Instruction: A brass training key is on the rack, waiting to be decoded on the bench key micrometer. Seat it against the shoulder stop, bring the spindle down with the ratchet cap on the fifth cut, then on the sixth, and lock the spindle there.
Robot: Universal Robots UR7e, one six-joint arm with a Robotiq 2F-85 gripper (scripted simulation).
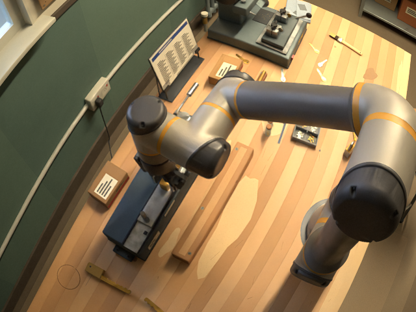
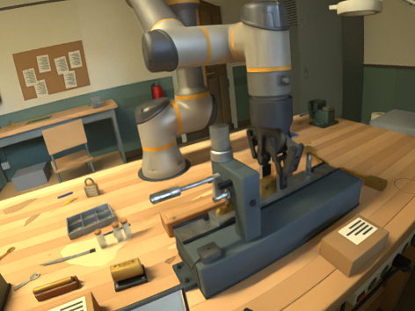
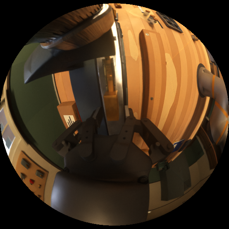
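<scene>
The brass training key (image 3: 110,100) lies on the steel bed of the bench key micrometer (image 2: 268,219). Its square bow (image 2: 267,186) sits between my fingers and its blade runs under the frame toward the spindle. The bow shows as a brass tab below my wrist (image 1: 164,184). The micrometer's grey frame (image 2: 239,197) carries the ratchet cap (image 2: 220,136) on top and a steel handle (image 2: 182,191) on its side. A small post (image 1: 144,216) stands further along the bed. My gripper (image 3: 113,115) hangs straight down over the bow, open, holding nothing.
A cardboard box (image 1: 108,188) sits beside the micrometer toward the wall. The long wooden rack (image 1: 215,201) lies parallel on the other side. A parts tray (image 2: 91,219), vials, a padlock (image 2: 91,187) and a key cutting machine (image 1: 258,30) lie farther off.
</scene>
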